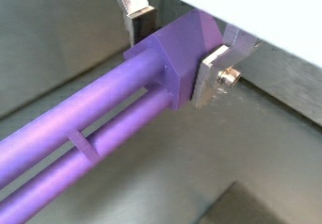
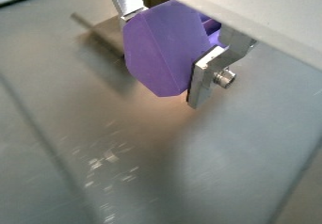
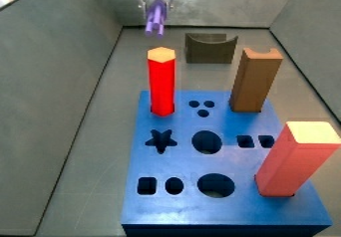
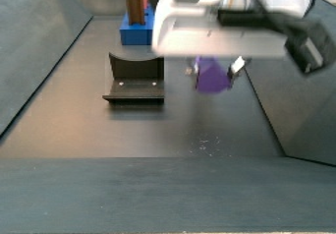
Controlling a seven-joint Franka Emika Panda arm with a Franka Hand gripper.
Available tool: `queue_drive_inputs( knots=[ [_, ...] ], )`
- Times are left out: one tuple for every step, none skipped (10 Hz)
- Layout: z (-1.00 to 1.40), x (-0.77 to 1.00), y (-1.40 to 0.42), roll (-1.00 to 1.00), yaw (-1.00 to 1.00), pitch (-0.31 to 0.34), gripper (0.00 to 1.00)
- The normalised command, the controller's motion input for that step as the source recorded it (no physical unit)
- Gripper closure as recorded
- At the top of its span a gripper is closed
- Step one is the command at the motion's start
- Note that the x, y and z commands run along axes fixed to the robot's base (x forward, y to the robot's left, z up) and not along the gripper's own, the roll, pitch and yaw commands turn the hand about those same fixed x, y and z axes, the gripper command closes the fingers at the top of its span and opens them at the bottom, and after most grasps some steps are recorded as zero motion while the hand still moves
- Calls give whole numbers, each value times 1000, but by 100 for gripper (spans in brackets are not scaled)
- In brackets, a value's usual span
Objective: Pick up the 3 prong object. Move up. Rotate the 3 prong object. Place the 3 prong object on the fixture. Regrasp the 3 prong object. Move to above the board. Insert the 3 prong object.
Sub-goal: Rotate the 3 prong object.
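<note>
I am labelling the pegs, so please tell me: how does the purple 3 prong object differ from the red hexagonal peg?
The 3 prong object is purple and held in the gripper above the floor; the red peg stands upright in the blue board. In a wrist view the purple piece shows several slender rods; the red one is a single solid bar.
</note>
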Motion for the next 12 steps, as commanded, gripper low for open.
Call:
queue_drive_inputs(
  knots=[
    [525, -112, -489, 28, 30, -14, 100],
    [375, -60, -284, 22, 30, 20, 100],
    [0, 0, 0, 0, -1000, 0, 100],
    [-141, 25, 25, -2, -1000, 0, 100],
    [-131, 40, 28, -2, -1000, -2, 100],
    [-73, 35, 25, -1, -1000, -3, 100],
    [-42, 28, 23, -1, -1000, -3, 100],
    [-40, 29, 23, 0, -1000, -4, 100],
    [-37, 30, 23, 0, -1000, -4, 100],
    [-36, 31, 23, 0, -1000, -4, 100],
    [-34, 32, 23, 0, -1000, -4, 100],
    [-33, 32, 23, 0, -1000, -4, 100]
  ],
)
